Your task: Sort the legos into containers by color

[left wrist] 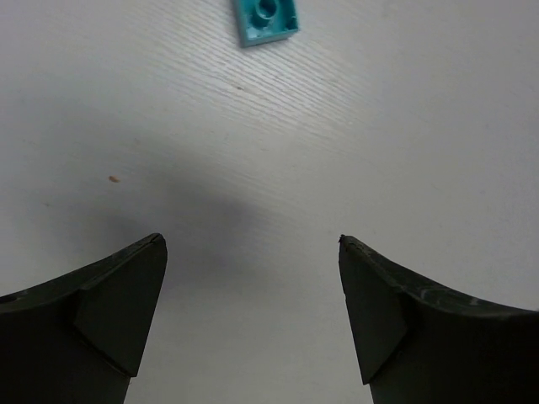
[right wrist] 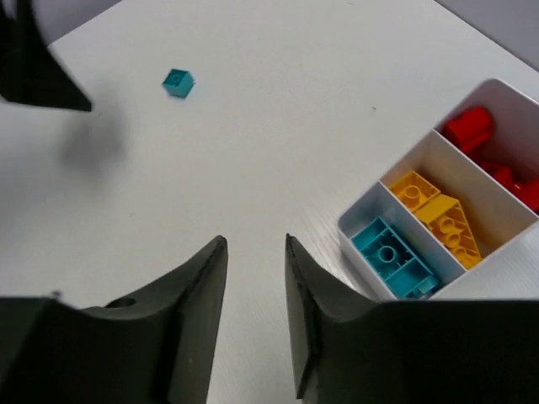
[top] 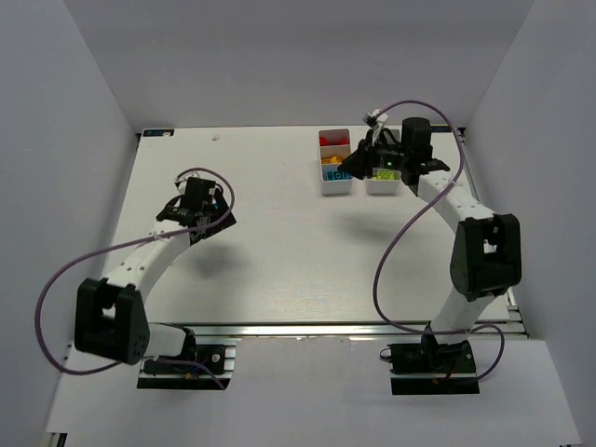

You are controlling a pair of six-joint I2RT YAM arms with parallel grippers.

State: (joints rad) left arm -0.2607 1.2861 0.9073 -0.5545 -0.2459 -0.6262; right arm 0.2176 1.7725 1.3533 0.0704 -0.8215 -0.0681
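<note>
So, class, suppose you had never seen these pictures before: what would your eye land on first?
The white bin at the back of the table, just right of the middle, stands out, its three compartments holding red bricks, orange-yellow bricks and cyan bricks, one colour each. Then a lone cyan brick lies on the table ahead of the left end effector, whose jaws stand wide open and empty.

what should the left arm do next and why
Probably ease the left end effector forward until the cyan lego sits between its open, empty jaws; the brick lies on the table well ahead of them, not yet between them.
</note>
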